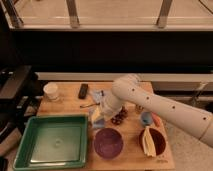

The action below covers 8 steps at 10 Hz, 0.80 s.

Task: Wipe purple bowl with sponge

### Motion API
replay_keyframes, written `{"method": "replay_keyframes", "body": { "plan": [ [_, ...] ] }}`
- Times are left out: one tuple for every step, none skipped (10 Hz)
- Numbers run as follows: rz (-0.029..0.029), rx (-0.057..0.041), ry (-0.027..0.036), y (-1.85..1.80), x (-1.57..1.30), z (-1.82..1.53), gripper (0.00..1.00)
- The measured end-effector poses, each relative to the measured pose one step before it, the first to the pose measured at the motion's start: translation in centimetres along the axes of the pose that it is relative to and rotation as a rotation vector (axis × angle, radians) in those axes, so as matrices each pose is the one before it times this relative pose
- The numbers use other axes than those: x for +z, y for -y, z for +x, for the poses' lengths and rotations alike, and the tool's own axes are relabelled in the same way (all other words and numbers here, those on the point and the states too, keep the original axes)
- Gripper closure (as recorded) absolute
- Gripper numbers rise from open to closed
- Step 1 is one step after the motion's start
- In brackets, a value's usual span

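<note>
Gripper [98, 116]: at the end of a white arm [150, 102] that enters from the right edge, bends above the counter's middle and slants down to the left. It is well above the wooden counter [65, 107], just behind the purple bowl's left rim. The outline of the fingers is largely lost against the wrist housing.

Sponge [99, 122]: small light-blue block directly under the gripper's tip and touching it. Whether it is pinched between the fingers or only pressed from above cannot be made out. A yellowish patch beside it is unidentifiable.

Purple bowl [108, 143]: round, shallow and upright, at the front of the counter just right of the tray. Its inside is plain, and it lies near the sponge but apart from it.

Green tray [50, 118]: rectangular, at front left, with its near corner cut off by the frame.

Reddish-brown bowl [161, 142]: at front right, partly hidden by a cream folded item [147, 141] lying in it.

White cup [51, 92]: at back left.

Dark flat object [83, 90]: right of the cup, kind unclear.

Grey-blue cloth lump [96, 95]: behind the gripper, partly covered by the arm.

Brown knobbly lump [119, 118]: just right of the gripper.

Small round blue thing [146, 118]: behind the reddish-brown bowl, with its upper edge hidden under the arm.
</note>
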Motion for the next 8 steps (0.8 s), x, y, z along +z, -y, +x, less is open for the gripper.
{"method": "replay_keyframes", "body": {
  "plan": [
    [-0.00663,0.00428,0.00049,-0.22,0.276,-1.475,0.9],
    [-0.00058,0.00305,0.00455,-0.227,0.426,-0.897,0.9],
    [0.00223,0.00473,0.00803,-0.235,0.676,-0.846,0.9],
    [0.00309,0.01271,0.01531,-0.56,0.831,-1.098,0.9],
    [0.00835,0.01829,0.02912,-0.876,0.872,-1.336,0.9],
    [0.00679,0.00992,0.01499,-0.453,0.238,-0.579,0.9],
    [0.00082,0.00499,0.00195,-0.279,-0.059,-0.153,0.9],
    [0.00018,-0.00371,0.00153,0.139,0.069,0.027,0.9]
  ]
}}
